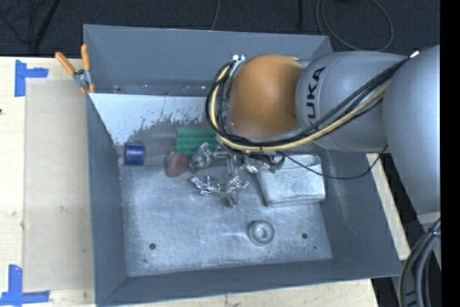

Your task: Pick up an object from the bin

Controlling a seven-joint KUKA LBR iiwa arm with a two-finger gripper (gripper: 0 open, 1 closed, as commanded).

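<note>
My gripper (pixel 218 190) hangs low over the bin floor near the middle, under the orange cover, open, with nothing between its metal fingertips. Just to its left lies a brownish-pink rounded lump (pixel 175 164). A green flat piece (pixel 192 139) rests behind it against the back slope, partly hidden by the arm. Right of the gripper, close by, lies a pale grey rectangular block (pixel 291 185). A small blue cylinder (pixel 134 153) lies further left, near the left wall.
A round metal disc (pixel 261 231) sits on the floor in front of the gripper. The arm and its cables cover the bin's right rear part. The front and left of the floor are bare metal.
</note>
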